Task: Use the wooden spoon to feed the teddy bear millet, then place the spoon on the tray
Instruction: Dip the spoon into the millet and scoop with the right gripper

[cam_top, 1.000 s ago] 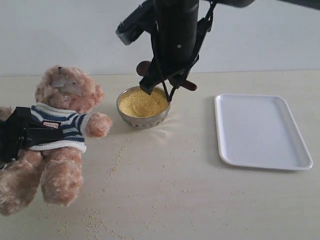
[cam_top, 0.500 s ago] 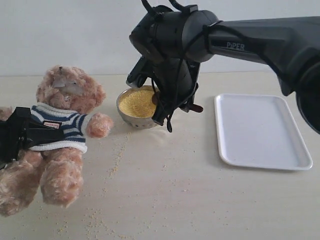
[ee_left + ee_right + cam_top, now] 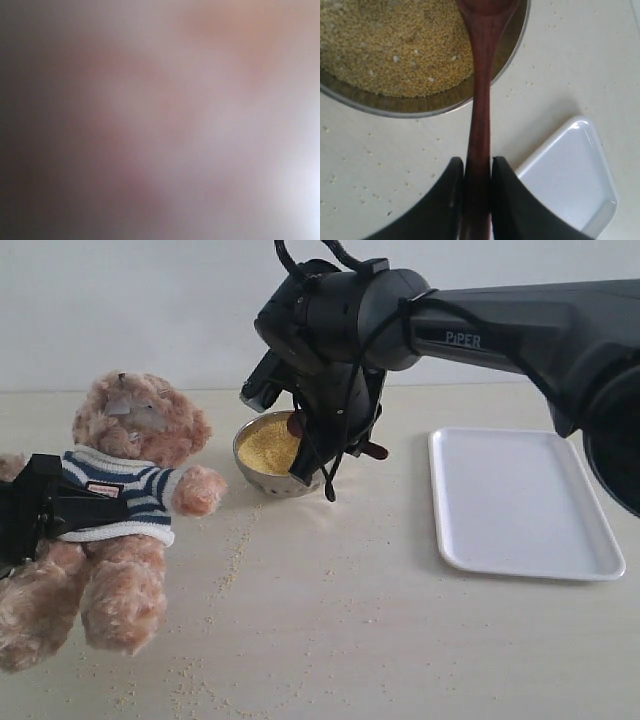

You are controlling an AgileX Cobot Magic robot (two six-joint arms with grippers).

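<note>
The teddy bear (image 3: 125, 490) sits at the left in its striped shirt, and my left gripper (image 3: 40, 508) is clamped on its torso. The left wrist view is a complete blur. The steel bowl (image 3: 262, 478) holds a mound of millet (image 3: 262, 445), which also fills the bowl in the right wrist view (image 3: 395, 50). My right gripper (image 3: 315, 475) hangs at the bowl's near right side, shut on the wooden spoon (image 3: 480, 120). The spoon's head (image 3: 296, 423) reaches over the millet. The tray (image 3: 525, 500) lies empty to the right.
Stray millet grains (image 3: 235, 555) are scattered over the pale tabletop in front of the bowl and the bear. A corner of the tray (image 3: 570, 175) shows just beside my right gripper (image 3: 478, 162). A plain wall stands behind the table.
My right arm has swung round and come down from above the bowl to its near right side, bringing the spoon's head lower over the millet. The bear and left gripper are still.
</note>
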